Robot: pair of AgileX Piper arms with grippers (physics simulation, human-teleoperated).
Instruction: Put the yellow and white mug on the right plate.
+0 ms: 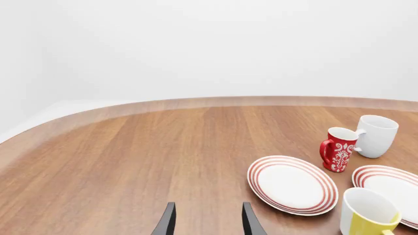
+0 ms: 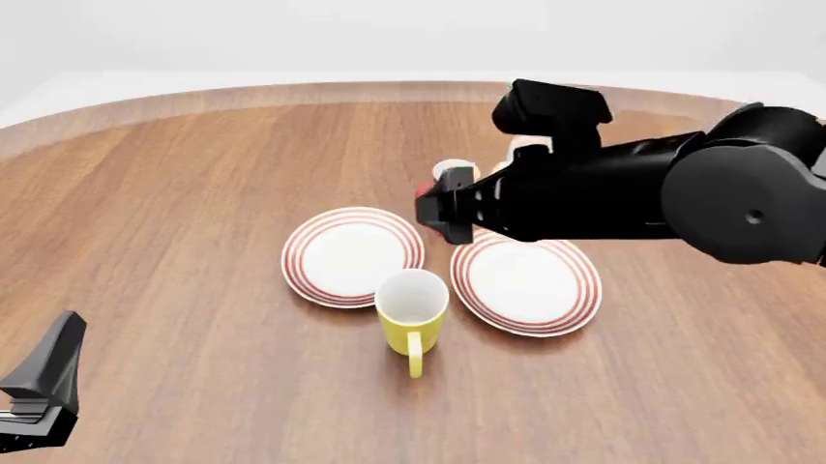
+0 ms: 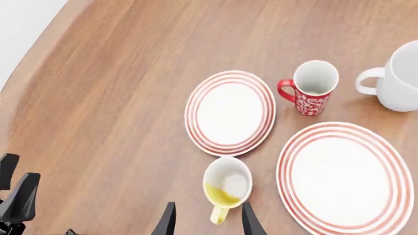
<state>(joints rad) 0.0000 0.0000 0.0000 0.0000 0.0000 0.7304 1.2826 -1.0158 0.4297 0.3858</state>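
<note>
The yellow and white mug (image 2: pixel 413 314) stands upright on the table between the two plates' near edges, its handle towards the arms' side. It also shows in the right wrist view (image 3: pixel 226 188) and the left wrist view (image 1: pixel 365 215). The right plate (image 2: pixel 525 283) is bare, just to the mug's right (image 3: pixel 345 177). My right gripper (image 3: pixel 207 221) is open and empty, held in the air above the mug (image 2: pixel 436 208). My left gripper (image 1: pixel 207 223) is open and empty, low at the near left of the table (image 2: pixel 45 382), far from the mug.
The left plate (image 2: pixel 352 256) lies bare beside the right one. A red patterned mug (image 3: pixel 312 88) and a taller white mug (image 3: pixel 398 78) stand behind the plates, mostly hidden by my right arm in the front view. The table's curved far edge (image 1: pixel 196 104) lies beyond.
</note>
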